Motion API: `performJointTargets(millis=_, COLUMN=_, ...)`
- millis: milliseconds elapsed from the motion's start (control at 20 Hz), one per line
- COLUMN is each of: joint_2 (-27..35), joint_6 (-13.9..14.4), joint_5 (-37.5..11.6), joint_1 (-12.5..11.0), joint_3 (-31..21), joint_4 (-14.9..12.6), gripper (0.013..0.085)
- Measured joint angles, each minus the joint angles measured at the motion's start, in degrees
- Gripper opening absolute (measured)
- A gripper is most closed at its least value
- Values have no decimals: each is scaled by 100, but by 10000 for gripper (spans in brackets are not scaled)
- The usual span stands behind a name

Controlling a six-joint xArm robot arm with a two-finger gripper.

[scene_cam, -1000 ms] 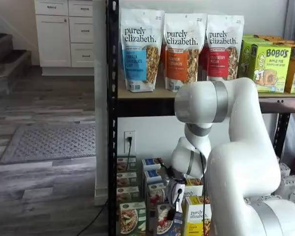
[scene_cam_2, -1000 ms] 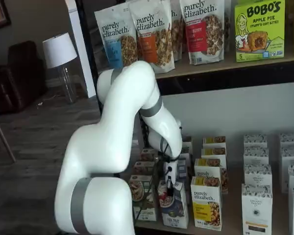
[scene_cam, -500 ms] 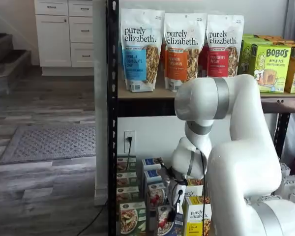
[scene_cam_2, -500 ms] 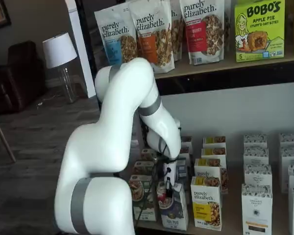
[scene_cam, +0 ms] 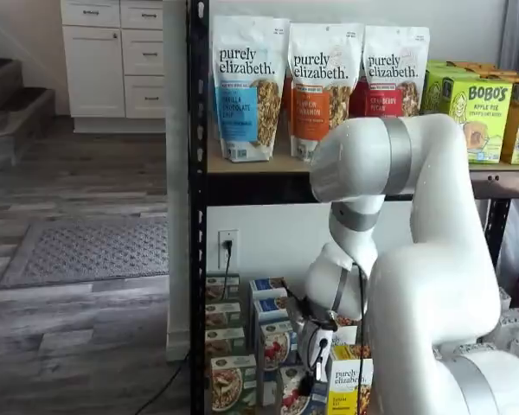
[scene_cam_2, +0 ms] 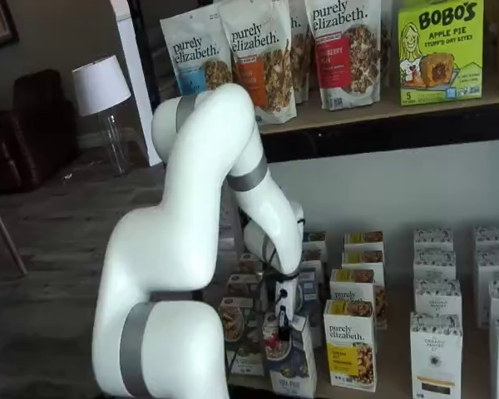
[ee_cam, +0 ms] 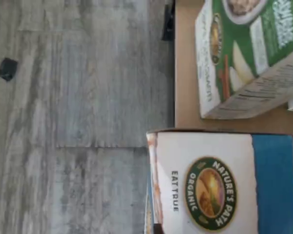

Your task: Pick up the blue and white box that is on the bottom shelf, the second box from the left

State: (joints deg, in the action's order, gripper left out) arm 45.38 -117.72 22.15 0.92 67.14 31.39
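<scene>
The blue and white box (scene_cam_2: 289,359) stands at the front of the bottom shelf (scene_cam_2: 382,391), tilted a little toward the room. In both shelf views my gripper (scene_cam_2: 281,322) comes down onto its top, black fingers closed on the top edge. It also shows low in a shelf view as the gripper (scene_cam: 308,379) over the box (scene_cam: 292,396). The wrist view sees the box (ee_cam: 210,185) from close above, white face with a round logo and a blue band. Its end reaches out past the tan shelf board (ee_cam: 185,97) over the floor.
A green-and-white box (scene_cam_2: 237,320) stands just left of the held one, and a yellow "purely elizabeth" box (scene_cam_2: 349,345) just right. More rows stand behind, with white cartons (scene_cam_2: 437,345) further right. A black rack post (scene_cam: 197,259) and granola bags (scene_cam: 246,86) are above.
The arm's elbow has risen and swung back. The gripper and the box have shifted a little outward toward the shelf's front edge.
</scene>
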Motion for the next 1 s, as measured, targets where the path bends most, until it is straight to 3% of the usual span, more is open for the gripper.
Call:
performJointTargets(millis=150, joint_2=-243, joint_6=-127, joint_5=-59, joint_1=13, joint_3=-353, joint_4=126, gripper=450)
performJointTargets(millis=450, joint_2=-752, joint_6=-51, joint_5=-153, joint_1=48, joint_3=-1052, joint_4=39, gripper=450)
performJointTargets(millis=750, joint_2=-1269, joint_6=-144, joint_5=-242, joint_1=65, joint_3=-1725, joint_4=123, gripper=450)
performJointTargets(millis=1000, joint_2=-1722, joint_6=-100, joint_5=-180, joint_1=-7, joint_3=-2194, joint_4=3, gripper=450)
